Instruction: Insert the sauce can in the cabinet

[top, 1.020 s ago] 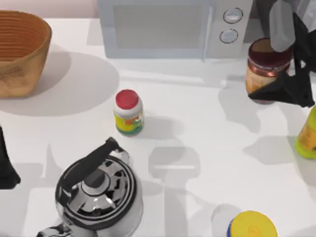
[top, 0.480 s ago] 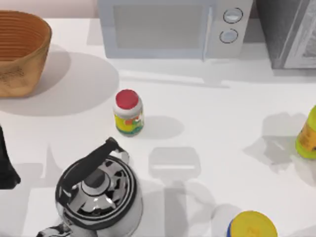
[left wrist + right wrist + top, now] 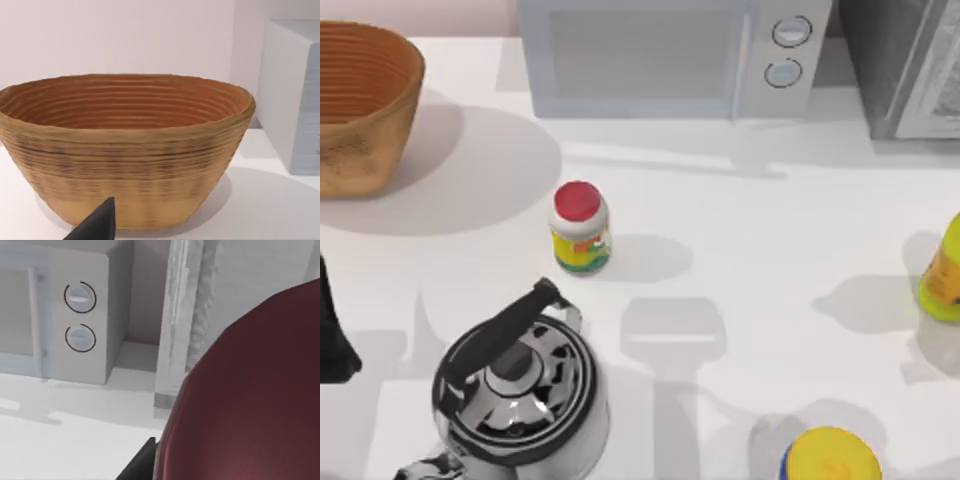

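Sauce can, a round jar with dark maroon lid [image 3: 250, 400], sat close under the right wrist camera, near the dark grey speckled cabinet's pale framed door [image 3: 192, 315]. Risk: can clipping that frame edge. Right claw held the can; can body hidden. Left gripper [image 3: 95, 225] parked by wicker basket [image 3: 125, 150].

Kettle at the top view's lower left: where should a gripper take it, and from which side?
By the middle of its black handle, from above. The kettle stands upright and the handle arches diagonally over its top, clear of the body, so fingers can close across it.
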